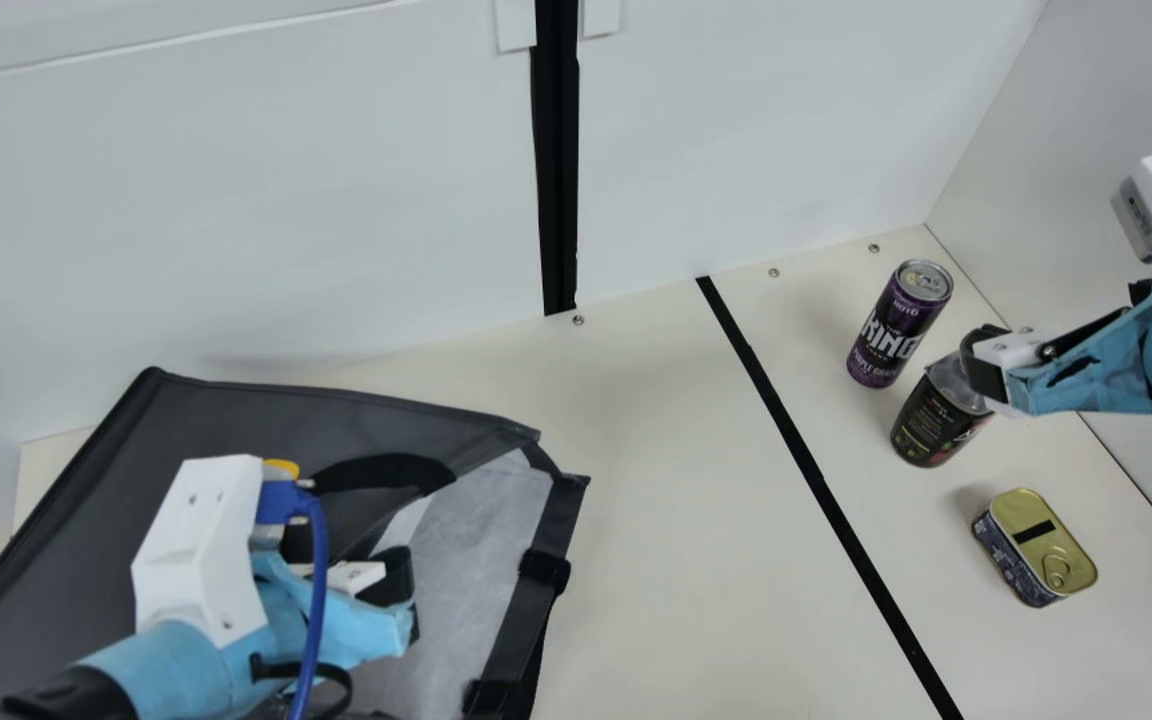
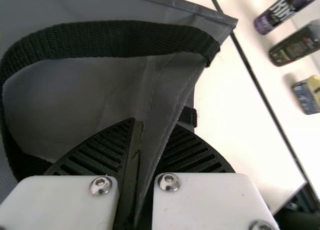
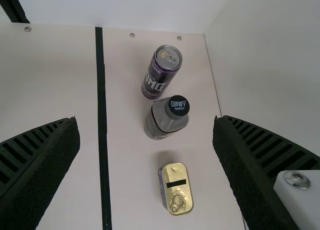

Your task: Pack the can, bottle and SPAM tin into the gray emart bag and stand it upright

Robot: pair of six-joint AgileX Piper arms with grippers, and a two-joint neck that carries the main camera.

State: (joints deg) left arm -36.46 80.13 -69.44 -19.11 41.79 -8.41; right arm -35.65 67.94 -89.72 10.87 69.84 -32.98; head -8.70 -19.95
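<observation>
Lying on the left of the table in the main view is the gray bag (image 1: 86,500), its mouth facing right; my left gripper (image 1: 404,592) is at that mouth. In the left wrist view my left gripper (image 2: 142,140) is shut on the edge of the bag (image 2: 100,89). My right gripper (image 1: 986,368) is over the dark bottle (image 1: 936,425). The purple can (image 1: 898,325) stands behind the bottle, the SPAM tin (image 1: 1034,548) in front. The right wrist view shows my right gripper (image 3: 146,121) open, with nothing held, above the bottle (image 3: 161,126).
A black strip (image 1: 816,480) crosses the cream table (image 1: 666,520) between bag and items. White walls (image 1: 286,200) rise behind and at the right, close to the can and bottle. The bag's black handle (image 2: 125,38) loops over its gray panel.
</observation>
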